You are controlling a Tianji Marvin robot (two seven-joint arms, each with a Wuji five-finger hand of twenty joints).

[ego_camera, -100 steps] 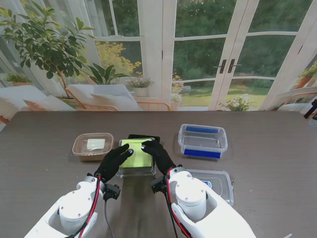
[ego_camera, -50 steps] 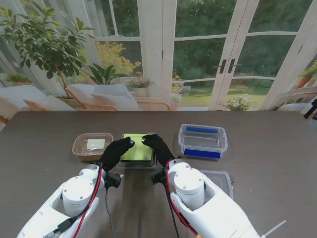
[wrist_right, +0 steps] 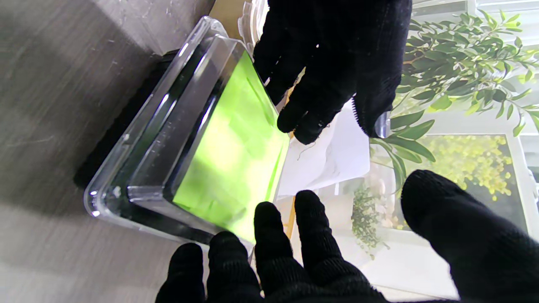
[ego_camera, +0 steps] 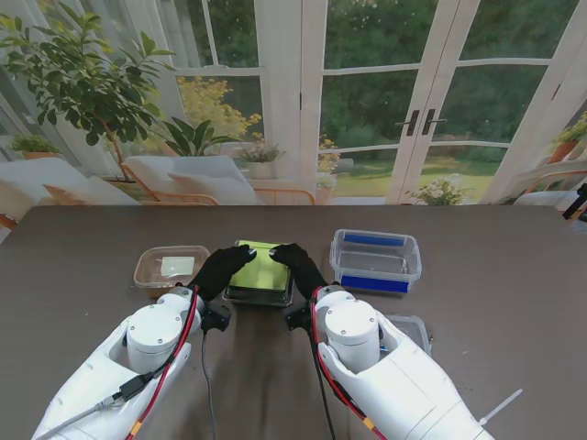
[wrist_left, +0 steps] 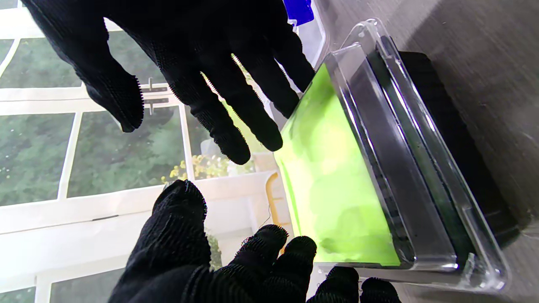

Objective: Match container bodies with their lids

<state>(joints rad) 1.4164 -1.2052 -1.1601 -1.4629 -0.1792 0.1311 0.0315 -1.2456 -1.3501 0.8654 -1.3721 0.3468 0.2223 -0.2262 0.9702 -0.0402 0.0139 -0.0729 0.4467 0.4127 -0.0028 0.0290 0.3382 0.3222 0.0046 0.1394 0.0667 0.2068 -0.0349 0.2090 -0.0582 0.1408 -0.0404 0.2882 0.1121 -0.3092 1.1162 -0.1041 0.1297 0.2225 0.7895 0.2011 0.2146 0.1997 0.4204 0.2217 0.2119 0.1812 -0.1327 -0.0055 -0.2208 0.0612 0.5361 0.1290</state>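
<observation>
— What is the green-topped container point(ego_camera: 261, 272) made of?
— Clear, glossy plastic with bright glints on the rim; its green face looks smooth, and the base under it is dark.
— The gloves?
— Black knitted cloth, matt and nubbly, on the left robot hand point(ego_camera: 223, 269) and the right robot hand point(ego_camera: 293, 267).
— The surface point(ego_camera: 495, 302)?
— Dark wood grain, matt. The arm shells point(ego_camera: 362, 357) are glossy white plastic.

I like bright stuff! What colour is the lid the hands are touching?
Bright lime green lid, clearest in the left wrist view.
</observation>
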